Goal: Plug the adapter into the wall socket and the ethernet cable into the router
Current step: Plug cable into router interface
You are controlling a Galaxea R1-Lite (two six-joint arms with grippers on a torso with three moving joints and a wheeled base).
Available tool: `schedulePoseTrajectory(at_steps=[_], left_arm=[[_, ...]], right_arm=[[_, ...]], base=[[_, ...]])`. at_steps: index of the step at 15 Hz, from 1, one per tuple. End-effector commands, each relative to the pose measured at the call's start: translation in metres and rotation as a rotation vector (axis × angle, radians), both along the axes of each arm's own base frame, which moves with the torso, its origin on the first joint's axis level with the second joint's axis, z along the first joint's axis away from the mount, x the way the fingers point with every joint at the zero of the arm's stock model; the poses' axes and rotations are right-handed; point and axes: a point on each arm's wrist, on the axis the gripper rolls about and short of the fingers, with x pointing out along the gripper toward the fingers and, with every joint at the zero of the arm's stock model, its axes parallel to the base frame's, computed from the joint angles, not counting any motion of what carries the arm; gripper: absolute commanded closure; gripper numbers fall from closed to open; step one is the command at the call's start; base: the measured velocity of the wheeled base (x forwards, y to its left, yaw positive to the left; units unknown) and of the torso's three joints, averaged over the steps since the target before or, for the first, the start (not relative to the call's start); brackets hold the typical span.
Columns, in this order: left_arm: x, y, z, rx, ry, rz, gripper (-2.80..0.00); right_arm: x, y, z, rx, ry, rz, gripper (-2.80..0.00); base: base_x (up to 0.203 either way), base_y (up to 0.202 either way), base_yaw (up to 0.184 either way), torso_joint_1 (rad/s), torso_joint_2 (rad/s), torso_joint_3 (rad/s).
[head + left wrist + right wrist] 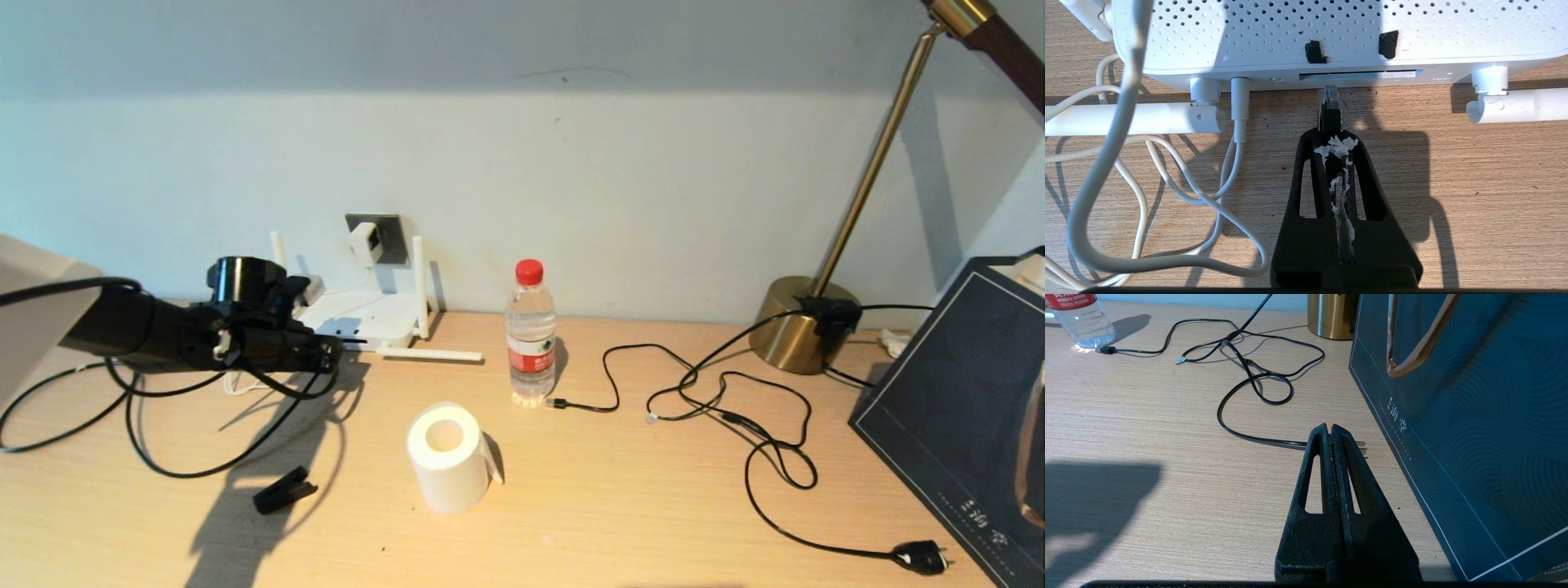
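The left arm [155,331] was matte black, a stubby cylinder on top, loose black cables drooping beneath it. Both grippers had black, rough-textured fingers with long triangular cut-outs; the left gripper [1331,136] carried ragged white residue along its inner seam, the right gripper [1329,430] none.

Matt white perforated plastic router [1331,28] sits on a grained, light wood-look table [1474,183].

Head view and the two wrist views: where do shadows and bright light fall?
Head view: the left gripper and its arm throw a dark shadow onto the pale wooden desk, running toward the camera. Left wrist view: the gripper's shadow lies on the wood beside it, below the flat white perforated router. Right wrist view: a broad shadow on the desk; a bright patch under the clear plastic water bottle.
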Motion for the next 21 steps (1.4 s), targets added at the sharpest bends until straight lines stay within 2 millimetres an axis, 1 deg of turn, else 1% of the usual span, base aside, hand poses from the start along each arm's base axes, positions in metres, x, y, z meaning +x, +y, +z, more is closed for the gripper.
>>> schedulePoseTrajectory(at_steps=[1, 8, 11, 21], left_arm=[[0.0002, 0.0005, 0.0006, -0.001, -0.004, -0.003, 0.0], [0.0047, 0.0006, -0.0038, -0.003, -0.004, -0.004, 0.0], [0.0064, 0.0007, -0.0014, -0.002, -0.014, -0.002, 0.0], [0.0022, 0.0038, 0.0007, -0.003, -0.011, 0.004, 0.0]], right_arm=[[0.0, 0.0, 0.0, -0.001, -0.001, 0.0, 0.0], [0.0001, 0.0, 0.0, 0.0, 0.001, 0.0, 0.0], [-0.0001, 0.0, 0.0004, -0.001, -0.002, 0.0, 0.0], [0.0, 0.0, 0.0, -0.001, 0.0, 0.0, 0.0]], base=[[0.0, 0.0, 0.0, 0.0, 0.0, 0.0], [0.0, 0.0, 0.0, 0.0, 0.0, 0.0], [0.0, 0.0, 0.0, 0.0, 0.0, 0.0], [0.0, 0.0, 0.0, 0.0, 0.0, 0.0]])
